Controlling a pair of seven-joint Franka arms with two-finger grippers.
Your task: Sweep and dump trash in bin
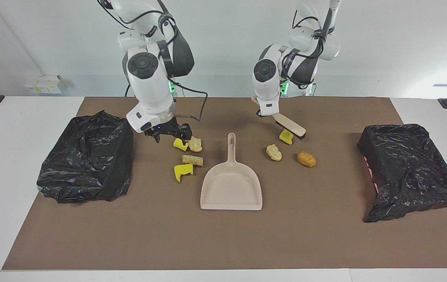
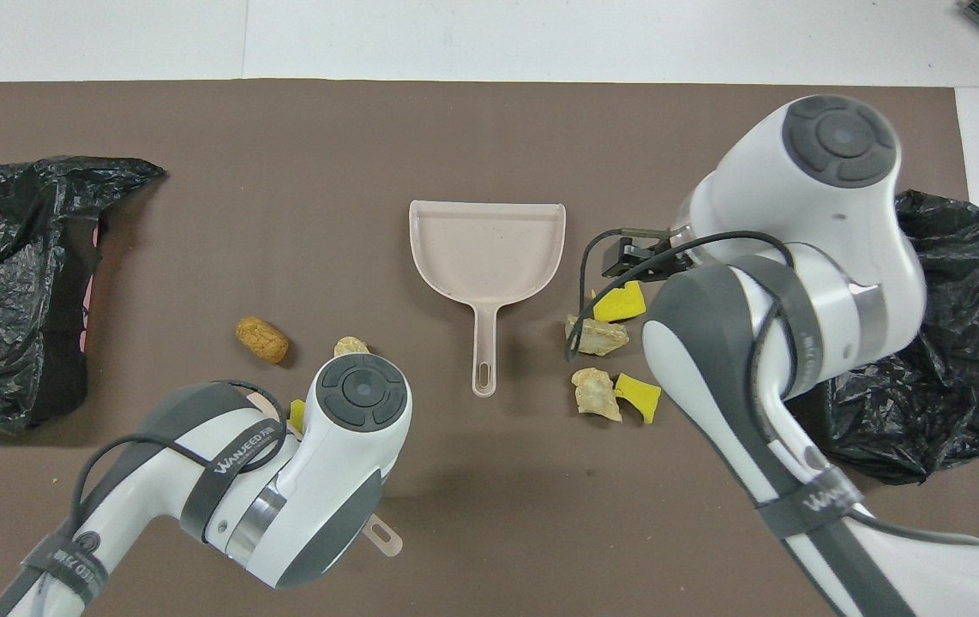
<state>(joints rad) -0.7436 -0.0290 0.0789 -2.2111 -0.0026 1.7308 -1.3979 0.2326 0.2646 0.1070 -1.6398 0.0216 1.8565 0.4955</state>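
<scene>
The trash is seven small scraps on the brown mat. Yellow chunks (image 1: 180, 144) (image 1: 183, 171) and tan lumps (image 1: 195, 144) (image 1: 192, 159) lie beside the beige dustpan (image 1: 231, 184) toward the right arm's end. A yellow chunk (image 1: 286, 136), a tan lump (image 1: 273, 152) and a brown lump (image 1: 306, 159) lie toward the left arm's end. My right gripper (image 1: 172, 138) is open and empty, well above the nearest yellow chunk. My left gripper (image 1: 266, 111) is shut on the handle of the beige brush (image 1: 291, 126), whose bristles sit against the yellow chunk. In the overhead view the left arm hides that gripper.
A bin lined with a black bag (image 1: 86, 156) stands at the right arm's end of the mat, and another (image 1: 411, 168) at the left arm's end. The dustpan (image 2: 487, 257) lies flat mid-mat, handle toward the robots.
</scene>
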